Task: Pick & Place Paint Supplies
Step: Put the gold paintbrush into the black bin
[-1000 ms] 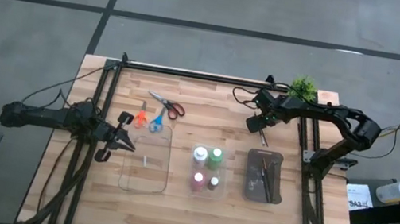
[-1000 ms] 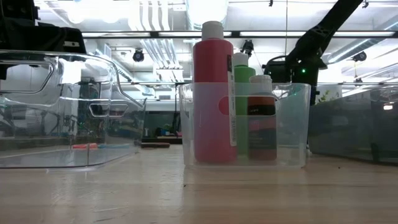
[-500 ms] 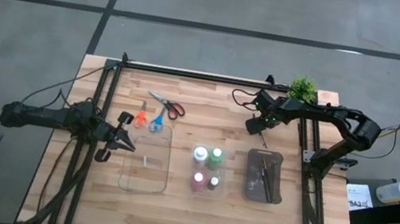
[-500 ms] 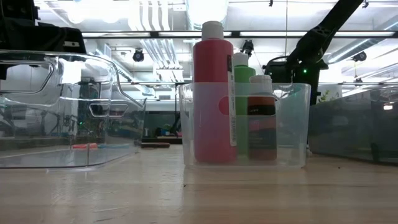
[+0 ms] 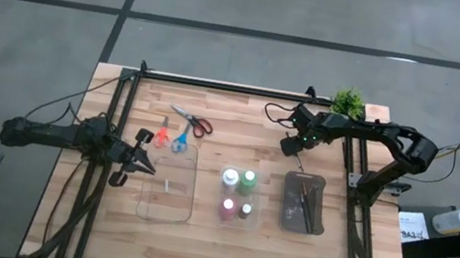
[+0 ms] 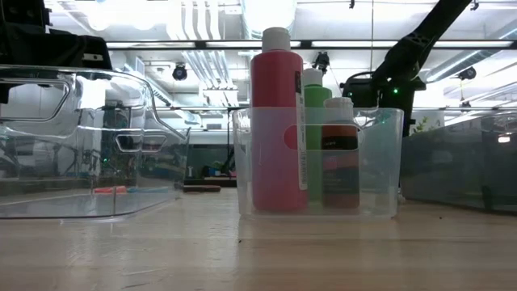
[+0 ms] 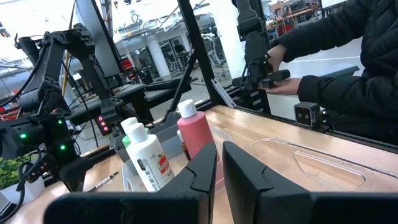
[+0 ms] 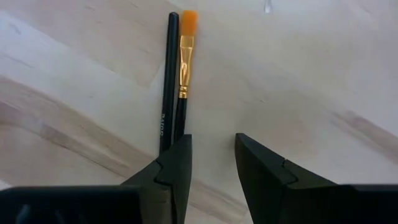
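Landmark: the clear bin point(image 5: 237, 196) of bottles, near the middle of the surface point(image 5: 211, 246).

Bottles: four stand upright inside the bin. From above, the white bottle point(image 5: 230, 178) and green bottle point(image 5: 248, 181) are on the far side, the red bottle point(image 5: 227, 207) and a smaller brownish bottle point(image 5: 246, 210) on the near side.

Dark tray point(image 5: 304, 202): just right of the bin, apart from it. Several brushes point(image 5: 306, 204) lie in it lengthwise.

Clear tray point(image 5: 169, 184): just left of the bin. What lies in it cannot be made out.

Scissors: all lie on the surface beyond the clear tray, left of and behind the bin. The orange scissors point(image 5: 161, 134) and blue scissors point(image 5: 180, 141) are side by side at the tray's far edge; the red scissors point(image 5: 193, 122) lie farther back.

Right tool point(image 5: 298, 146): behind the dark tray, right of and beyond the bin, low over the surface. Its fingers point(image 8: 176, 167) stand a narrow gap apart and hold nothing. Two brushes lie on the bare wood ahead of them, touching side by side: a plain dark handle point(image 8: 166, 87) and an orange-tipped brush point(image 8: 183, 59).

Left tool point(image 5: 143, 163): left of the clear tray, pointing toward the bin. Its fingers point(image 7: 206, 171) are nearly together, with nothing between them.

Plant point(image 5: 348, 101): far right corner, well behind the bin.
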`<state>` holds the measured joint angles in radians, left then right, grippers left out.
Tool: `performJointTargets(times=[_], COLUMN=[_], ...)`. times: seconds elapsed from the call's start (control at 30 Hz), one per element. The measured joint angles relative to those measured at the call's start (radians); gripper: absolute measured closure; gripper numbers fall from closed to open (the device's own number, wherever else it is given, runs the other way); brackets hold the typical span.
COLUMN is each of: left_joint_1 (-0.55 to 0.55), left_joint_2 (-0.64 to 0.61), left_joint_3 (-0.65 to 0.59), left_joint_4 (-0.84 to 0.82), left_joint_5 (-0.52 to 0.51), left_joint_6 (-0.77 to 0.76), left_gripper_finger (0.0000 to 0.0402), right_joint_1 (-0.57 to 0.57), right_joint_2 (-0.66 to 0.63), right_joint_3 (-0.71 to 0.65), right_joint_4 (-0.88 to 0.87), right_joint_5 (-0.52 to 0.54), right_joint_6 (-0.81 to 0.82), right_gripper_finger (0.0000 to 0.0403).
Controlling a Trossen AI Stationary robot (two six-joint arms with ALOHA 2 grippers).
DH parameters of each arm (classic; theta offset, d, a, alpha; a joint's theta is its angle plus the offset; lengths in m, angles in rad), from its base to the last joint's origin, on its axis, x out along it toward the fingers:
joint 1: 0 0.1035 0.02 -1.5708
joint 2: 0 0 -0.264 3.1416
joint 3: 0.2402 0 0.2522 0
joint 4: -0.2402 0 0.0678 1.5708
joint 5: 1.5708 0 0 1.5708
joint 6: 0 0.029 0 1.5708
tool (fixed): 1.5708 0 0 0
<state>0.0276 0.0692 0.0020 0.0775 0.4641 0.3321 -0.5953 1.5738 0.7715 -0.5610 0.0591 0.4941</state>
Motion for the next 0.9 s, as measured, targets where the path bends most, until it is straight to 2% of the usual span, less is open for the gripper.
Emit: performJointTargets(times=[0.4, 0.9], left_joint_1=[0.0, 0.0], left_joint_2=[0.0, 0.0], left_joint_3=[0.0, 0.0], left_joint_4=[0.0, 0.0], left_joint_5=[0.0, 0.0], left_joint_6=[0.0, 0.0], left_gripper_finger=[0.0366, 0.0366], right_joint_1=[-0.004, 0.02], right_joint_2=[-0.001, -0.035], right_joint_3=[0.003, 0.024], right_joint_4=[-0.037, -0.009], right_joint_5=[0.107, 0.038], right_joint_6=[0.004, 0.008], right_gripper_finger=[0.0285, 0.0285])
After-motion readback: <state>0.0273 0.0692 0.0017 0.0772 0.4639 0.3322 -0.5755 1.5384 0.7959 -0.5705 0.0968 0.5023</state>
